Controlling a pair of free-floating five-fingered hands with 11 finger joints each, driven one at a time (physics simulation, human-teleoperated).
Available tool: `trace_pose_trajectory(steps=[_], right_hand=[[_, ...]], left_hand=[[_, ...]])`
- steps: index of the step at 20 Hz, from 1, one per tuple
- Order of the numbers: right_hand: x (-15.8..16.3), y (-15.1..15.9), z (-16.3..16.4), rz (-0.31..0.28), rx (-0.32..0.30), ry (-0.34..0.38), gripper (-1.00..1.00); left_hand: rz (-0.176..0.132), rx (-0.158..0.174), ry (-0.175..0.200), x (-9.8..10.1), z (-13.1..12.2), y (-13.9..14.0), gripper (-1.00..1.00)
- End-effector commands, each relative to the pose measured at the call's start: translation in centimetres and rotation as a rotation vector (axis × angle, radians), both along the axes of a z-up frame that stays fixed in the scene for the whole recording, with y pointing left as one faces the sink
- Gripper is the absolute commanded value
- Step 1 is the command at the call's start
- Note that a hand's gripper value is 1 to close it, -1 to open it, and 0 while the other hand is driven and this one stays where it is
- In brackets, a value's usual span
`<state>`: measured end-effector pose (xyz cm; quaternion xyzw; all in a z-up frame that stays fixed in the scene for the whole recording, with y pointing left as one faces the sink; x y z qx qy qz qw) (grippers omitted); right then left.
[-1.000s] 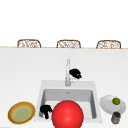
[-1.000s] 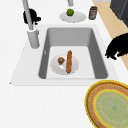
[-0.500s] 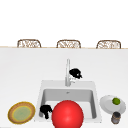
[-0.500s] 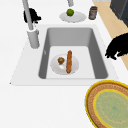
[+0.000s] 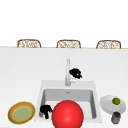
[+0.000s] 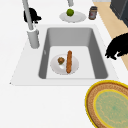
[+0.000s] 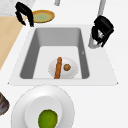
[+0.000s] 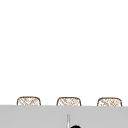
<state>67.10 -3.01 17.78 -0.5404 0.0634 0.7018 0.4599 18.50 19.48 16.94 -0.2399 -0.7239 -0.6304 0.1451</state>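
My right hand [image 5: 75, 73] hovers just right of the grey faucet [image 5: 67, 72], fingers loosely curved down beside its base; it also shows by the faucet in the side views [image 6: 31, 15] [image 7: 102, 27] and as a sliver in the upper view [image 8: 75, 126]. My left hand [image 5: 46, 110] hangs over the sink's front-left corner [image 6: 118, 47] [image 7: 23, 12], fingers relaxed, holding nothing. In the sink [image 6: 30, 75] lies a white plate [image 6: 56, 68] with a long brown roll [image 6: 69, 61] and a small round brown piece [image 6: 61, 60]. A big red ball [image 5: 67, 115] covers the basin's front in the front view.
A yellow-rimmed woven plate [image 5: 21, 114] sits left of the sink. To the right are a white plate [image 5: 107, 105] with a green lime [image 5: 116, 101] and a dark jar [image 5: 115, 117]. Wicker chair backs [image 5: 68, 43] line the counter's far side.
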Motion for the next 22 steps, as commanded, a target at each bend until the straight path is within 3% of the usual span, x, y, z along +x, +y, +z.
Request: trace_pose_trajectory(steps=[1, 2, 4, 5, 8, 17, 22], right_hand=[[-0.3, 0.3, 0.0, -0.046, 0.125, 0.051, 1.00], [-0.2, 0.3, 0.0, -0.046, 0.127, 0.051, 1.00], [0.0, -0.7, 0.0, 0.025, 0.134, 0.027, 1.00], [0.1, -1.2, 0.1, 0.028, 0.128, 0.002, -1.00], [0.1, -1.0, 0.3, 0.007, 0.201, 0.036, -1.00], [-0.1, -1.2, 0.5, 0.027, 0.374, 0.098, -1.00], [0.0, -2.4, 1.4, 0.041, 0.500, 0.085, -1.00]], left_hand=[[0.000, 0.000, 0.000, 0.0, 0.0, 0.0, 0.00], [0.000, 0.000, 0.000, 0.0, 0.0, 0.0, 0.00], [0.000, 0.000, 0.000, 0.0, 0.0, 0.0, 0.00], [0.000, 0.000, 0.000, 0.0, 0.0, 0.0, 0.00], [0.000, 0.000, 0.000, 0.0, 0.0, 0.0, 0.00], [0.000, 0.000, 0.000, 0.0, 0.0, 0.0, 0.00], [0.000, 0.000, 0.000, 0.0, 0.0, 0.0, 0.00]])
